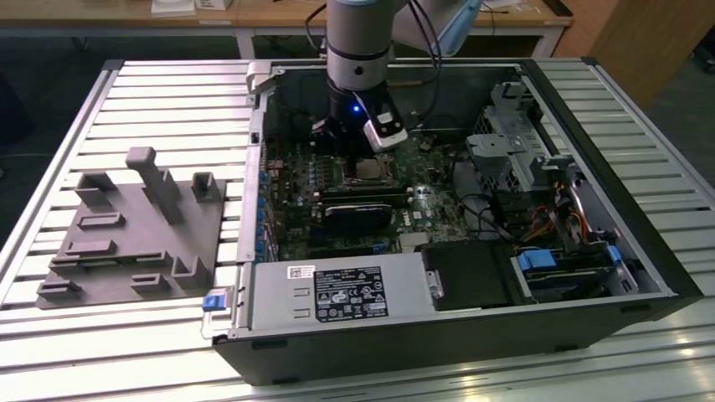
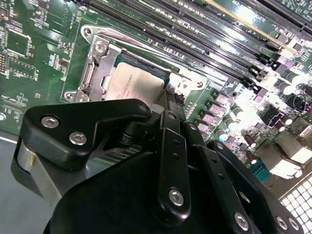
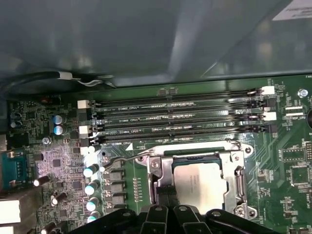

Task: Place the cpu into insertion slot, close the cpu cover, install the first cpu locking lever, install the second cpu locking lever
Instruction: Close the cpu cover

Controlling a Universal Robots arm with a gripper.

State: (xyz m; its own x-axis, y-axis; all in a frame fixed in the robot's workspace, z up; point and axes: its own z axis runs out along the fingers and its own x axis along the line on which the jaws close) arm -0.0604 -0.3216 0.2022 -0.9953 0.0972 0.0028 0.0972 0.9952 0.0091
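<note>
Black link bars and screw heads of the gripper (image 2: 174, 101) lie closest in the second wrist view. Its two fingers are drawn together with nothing visible between them, and the tips sit right at the edge of the socket (image 2: 87, 73). Just past them the one cpu (image 2: 134, 83) lies flat in the socket, dull metal top up and sides squared to it. It is square, so no long axis stands out. One cpu cover (image 2: 99, 63), a metal frame, lies flat around it, and the chip shows through its window. One thin wire lever (image 2: 141, 48) runs along the socket's far side, parallel to the memory slots (image 2: 204, 44).

In the first wrist view the gripper (image 3: 166, 194) meets the near side of the cpu cover (image 3: 230, 168). The cpu (image 3: 200, 180) has its edges in line with four long memory slots (image 3: 175, 112). The wire lever (image 3: 124, 158) reaches out past the socket's corner over the green motherboard (image 3: 282, 161).

In the exterior view one arm (image 1: 357, 50) comes straight down into the open computer case (image 1: 642, 268), which lies on its side on a slatted table (image 1: 146, 92). The gripper (image 1: 355, 155) is right above the cpu (image 1: 367, 170), near the board's middle. One black rectangular block (image 1: 357, 215) lies near the cpu, past some memory slots. One grey fixture (image 1: 123, 230) with several upright pegs stands on the table at the exterior view's left, well apart from the case.
</note>
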